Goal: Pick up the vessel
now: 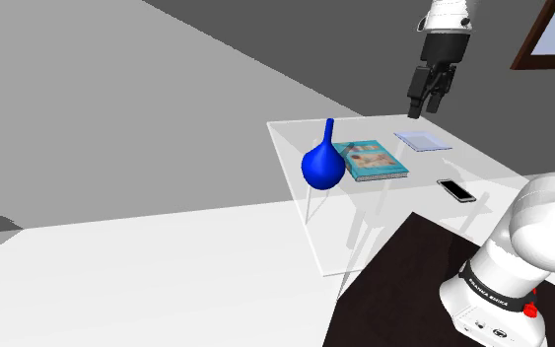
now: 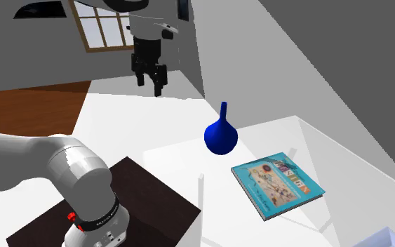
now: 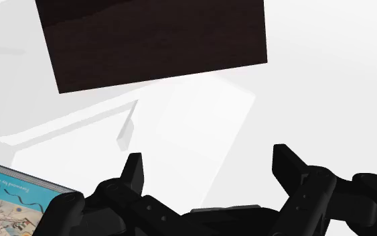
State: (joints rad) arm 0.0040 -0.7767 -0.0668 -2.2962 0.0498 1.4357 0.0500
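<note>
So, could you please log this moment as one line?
phase: pre-grasp | end effector: open, empty, above table | blue vase: upright on table, beside book

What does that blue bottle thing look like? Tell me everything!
The vase is shiny deep blue, all one colour. It has a round, fat belly and a long thin neck pointing straight up, with no handle. It stands upright on the see-through table, near one edge, beside a teal book but not touching it. Only the table touches it. The black gripper hangs open high above, off to the side.
</note>
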